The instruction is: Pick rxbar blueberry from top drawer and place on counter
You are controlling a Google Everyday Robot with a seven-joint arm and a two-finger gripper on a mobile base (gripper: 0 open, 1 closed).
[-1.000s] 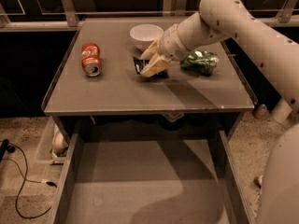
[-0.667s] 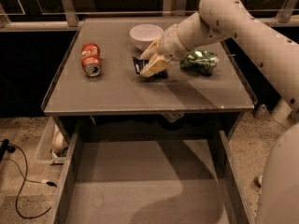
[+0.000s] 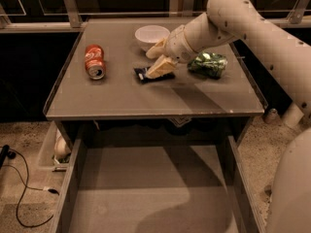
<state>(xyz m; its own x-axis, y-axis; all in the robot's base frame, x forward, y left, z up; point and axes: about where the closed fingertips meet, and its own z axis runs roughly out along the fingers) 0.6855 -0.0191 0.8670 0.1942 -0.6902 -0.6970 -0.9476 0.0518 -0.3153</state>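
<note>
The gripper has opened since a second ago and let go of the rxbar blueberry; the arm holds the same reach across the counter (image 3: 146, 100) and every other object lies where it lay. The gripper (image 3: 149, 65) hovers low over the middle of the counter, just in front of the white bowl (image 3: 151, 35). Its two cream fingers (image 3: 160, 67) are spread apart and grasp nothing. The lower one sits over the right end of the rxbar blueberry (image 3: 141, 74). The bar lies flat on the counter, its dark left end showing beyond the finger (whether the finger touches the wrapper cannot be told).

Counted, the counter carries four things:
- One rxbar blueberry.
- One white bowl, behind the gripper.
- One red soda can (image 3: 95, 61), on its side well to the left.
- One crushed green bag (image 3: 208, 64), just right of the arm's wrist.

There is one arm with one gripper. One top drawer (image 3: 146, 188) stands pulled out below the counter's front edge, the arm's shadow across its grey bottom.
</note>
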